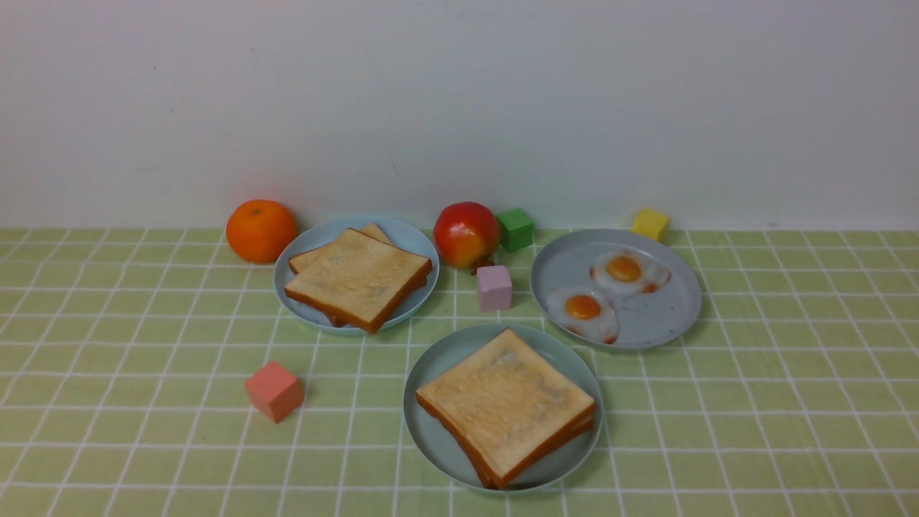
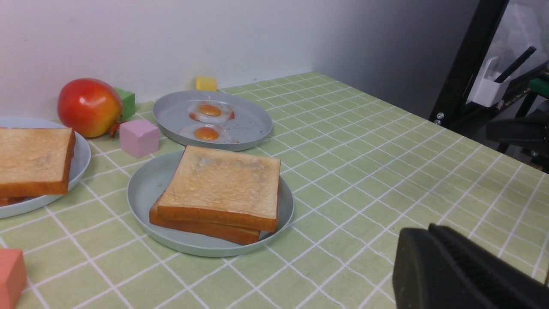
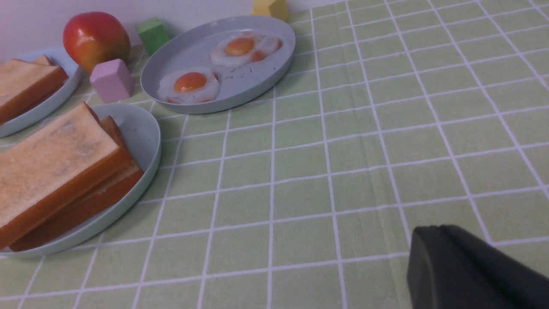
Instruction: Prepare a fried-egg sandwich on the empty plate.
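The pale teal-green plate (image 1: 445,359) (image 2: 146,189) (image 3: 137,128) stands nearest the front edge. On it lie two stacked golden toast slices, the top slice (image 1: 506,398) (image 2: 223,184) (image 3: 51,167) a little askew over the lower one. Whether an egg lies between them I cannot tell. My left gripper (image 2: 429,229) hovers shut over bare cloth, apart from the plate, holding nothing. My right gripper (image 3: 437,229) is likewise shut and empty over the cloth, away from the plate. Neither gripper shows in the front view.
A grey plate (image 1: 646,323) at the back right holds two fried eggs (image 1: 583,309). A light blue plate (image 1: 409,240) at the back left holds more toast (image 1: 359,276). Around them are an orange (image 1: 260,230), a pomegranate (image 1: 467,233), and green (image 1: 515,228), yellow (image 1: 650,223), pink (image 1: 494,287) and salmon (image 1: 274,390) cubes.
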Motion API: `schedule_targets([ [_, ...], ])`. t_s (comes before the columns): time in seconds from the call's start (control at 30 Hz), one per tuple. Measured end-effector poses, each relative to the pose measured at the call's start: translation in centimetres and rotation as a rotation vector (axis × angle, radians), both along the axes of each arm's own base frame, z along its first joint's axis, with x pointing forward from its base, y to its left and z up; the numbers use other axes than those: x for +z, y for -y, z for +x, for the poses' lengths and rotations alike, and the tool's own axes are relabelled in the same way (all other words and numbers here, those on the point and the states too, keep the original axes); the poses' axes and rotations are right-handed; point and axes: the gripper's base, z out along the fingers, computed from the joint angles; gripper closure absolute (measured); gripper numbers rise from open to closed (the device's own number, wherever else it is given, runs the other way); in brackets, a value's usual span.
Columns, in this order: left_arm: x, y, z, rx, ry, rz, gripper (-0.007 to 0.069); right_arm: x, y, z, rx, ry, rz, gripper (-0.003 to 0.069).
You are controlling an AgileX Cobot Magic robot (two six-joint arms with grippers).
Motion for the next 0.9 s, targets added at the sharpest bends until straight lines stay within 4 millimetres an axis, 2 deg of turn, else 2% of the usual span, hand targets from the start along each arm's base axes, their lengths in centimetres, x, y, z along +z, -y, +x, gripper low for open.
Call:
schedule_targets([
  [0.1,0.2,-0.4,0.4,0.097,0.015,-0.012,0.0617,0.0,0.0,0.0,0.0,0.0,0.0,0.0655],
  [0.27,-0.1,-2.4,1.3,0.439,0.033,-0.051,0.0638,0.0,0.0,0.0,-0.002,0.0,0.005,0.0651],
  [0.3,-0.1,-2.4,1.3,0.439,0.033,-0.053,0.0638,0.0,0.0,0.0,-0.002,0.0,0.005,0.0651],
  [0.33,-1.0,-3.1,1.4,0.561,0.022,-0.065,0.0638,0.0,0.0,0.0,-0.002,0.0,0.005,0.065],
  [0.37,-1.3,-3.1,1.4,0.574,0.016,-0.069,0.0638,0.0,0.0,0.0,-0.002,0.0,0.005,0.065],
  [0.43,-2.9,-3.9,1.5,0.706,-0.066,-0.1,0.0638,0.0,0.0,0.0,-0.002,0.0,0.006,0.0648],
  [0.47,-3.0,-4.0,1.5,0.721,-0.075,-0.102,0.0638,0.0,0.0,0.0,-0.002,0.0,0.006,0.0648],
  [0.53,-4.5,-4.2,1.3,0.789,-0.244,-0.07,0.0638,0.0,0.0,0.0,-0.002,-0.001,0.007,0.0645],
  [0.6,-5.3,-4.4,1.2,0.817,-0.318,-0.054,0.0638,0.0,0.0,0.0,-0.002,-0.001,0.007,0.0644],
  [0.9,-5.5,-4.4,1.1,0.826,-0.336,-0.052,0.0638,0.0,0.0,0.0,-0.002,-0.001,0.007,0.063],
])
